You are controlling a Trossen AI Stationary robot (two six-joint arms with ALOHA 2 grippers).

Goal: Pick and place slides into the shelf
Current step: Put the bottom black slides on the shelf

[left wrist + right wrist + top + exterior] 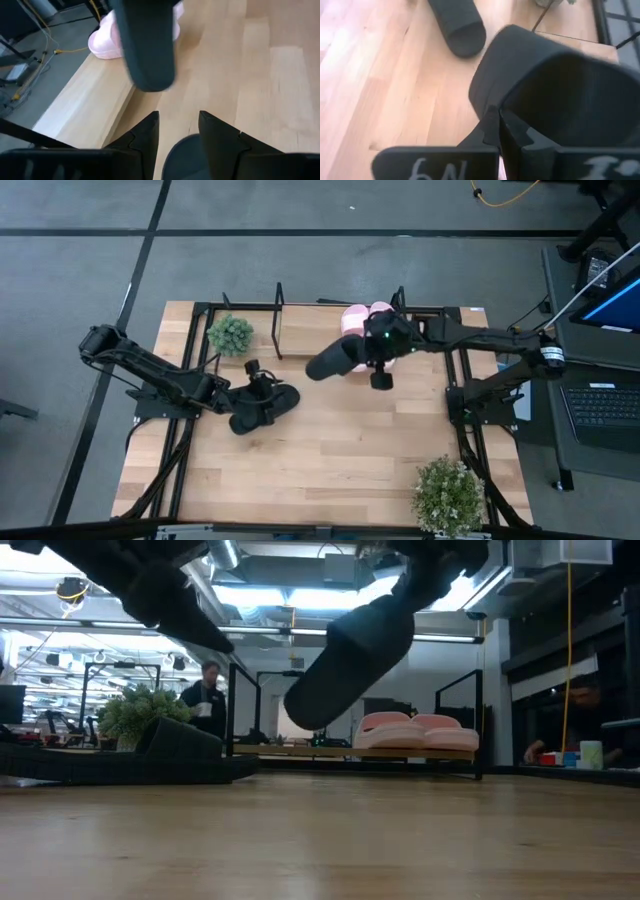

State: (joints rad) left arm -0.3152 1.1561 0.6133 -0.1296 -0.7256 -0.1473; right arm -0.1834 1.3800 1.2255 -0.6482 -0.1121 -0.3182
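Two pale pink slides (pixel 365 320) lie side by side on the shelf's wooden board (pixel 300 751) at the far side, beside a thin black wire upright (pixel 279 320). A black slide (pixel 335 360) hangs in the air in front of the shelf, with my right gripper (pixel 497 129) shut on it. A second black slide (pixel 262 408) lies flat on the table at the left. My left gripper (pixel 178 125) stands part open well above it. My right gripper pinches the black slide's strap at its edge (pixel 492 102) between its two fingers, slanting down from the table's right. The hollow under the strap (pixel 570 100) opens beside the fingers. The slide hangs tilted, one end (pixel 310 710) lowest, clear of the table. My left gripper does not touch the slide below it.
A small potted plant (pixel 230 333) stands at the far left by the shelf. A larger plant (pixel 450 495) stands at the near right corner. Bare wood lies across the table's middle and near side (pixel 330 460). A black frame (pixel 455 380) edges the table.
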